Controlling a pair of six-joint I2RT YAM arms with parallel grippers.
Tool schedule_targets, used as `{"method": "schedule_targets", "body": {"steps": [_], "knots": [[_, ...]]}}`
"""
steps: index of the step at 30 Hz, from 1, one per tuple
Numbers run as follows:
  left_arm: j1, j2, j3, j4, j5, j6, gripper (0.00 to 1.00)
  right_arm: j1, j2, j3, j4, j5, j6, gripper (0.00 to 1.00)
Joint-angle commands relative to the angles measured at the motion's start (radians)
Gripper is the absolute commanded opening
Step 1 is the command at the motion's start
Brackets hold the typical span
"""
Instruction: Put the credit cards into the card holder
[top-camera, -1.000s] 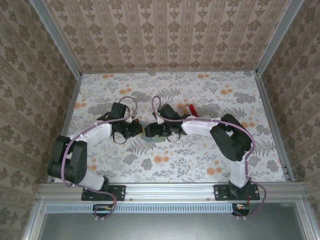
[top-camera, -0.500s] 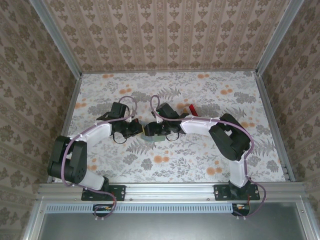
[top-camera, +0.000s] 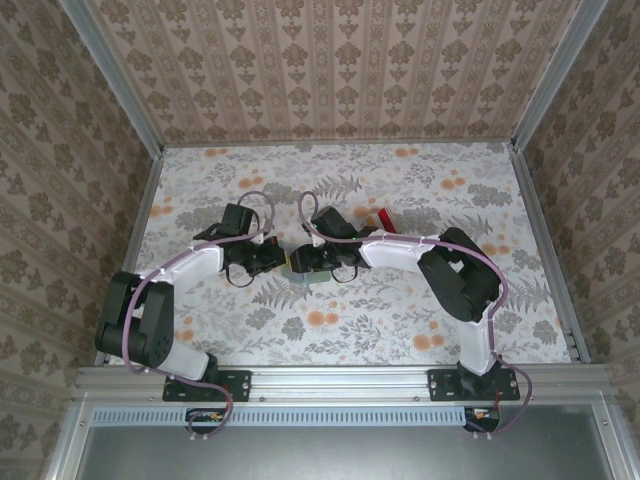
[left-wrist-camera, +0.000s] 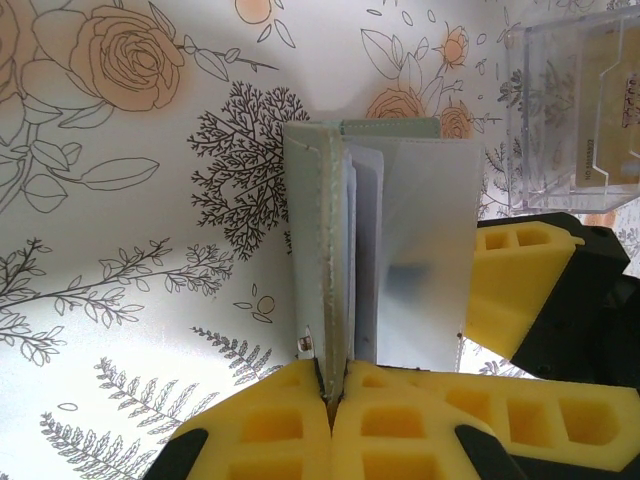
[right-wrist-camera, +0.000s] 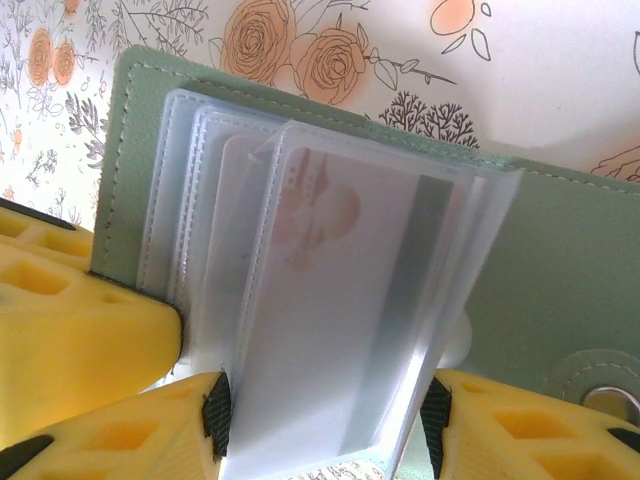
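The grey-green card holder (right-wrist-camera: 560, 260) lies open on the flowered table between both arms (top-camera: 304, 277). My left gripper (left-wrist-camera: 335, 385) is shut on the edge of its cover (left-wrist-camera: 310, 230), holding that flap upright. Clear sleeves fan out from the holder. A pale credit card (right-wrist-camera: 340, 330) with a grey stripe sits partway in the front sleeve. My right gripper (right-wrist-camera: 323, 412) straddles it, one pad against each long side. A red credit card (top-camera: 381, 217) lies behind the right arm. From the left wrist, an orange-yellow card (left-wrist-camera: 610, 70) rests inside a clear tray.
The clear plastic tray (left-wrist-camera: 560, 170) stands just beyond the holder, close to my right gripper's yellow finger (left-wrist-camera: 520, 290). Patterned walls with metal rails (top-camera: 150, 190) close in the table on three sides. Both wrists (top-camera: 262, 255) crowd the table's middle.
My right gripper's jaws have narrowed onto the card and sleeve. Both arms have hardly shifted, and the left keeps its hold on the cover.
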Motion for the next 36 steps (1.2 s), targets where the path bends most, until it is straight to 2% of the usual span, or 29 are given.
{"method": "schedule_targets", "body": {"steps": [1, 8, 36], "knots": [[-0.003, -0.022, 0.032, -0.018, 0.018, 0.015, 0.00, -0.006, -0.008, 0.009, -0.055, 0.052, -0.019, 0.54], [-0.001, -0.022, 0.028, -0.018, 0.014, 0.016, 0.00, -0.015, -0.021, -0.008, -0.061, 0.064, -0.026, 0.44], [0.015, -0.028, -0.018, -0.012, 0.001, 0.018, 0.00, -0.059, -0.065, -0.067, -0.098, 0.124, -0.069, 0.44]]}}
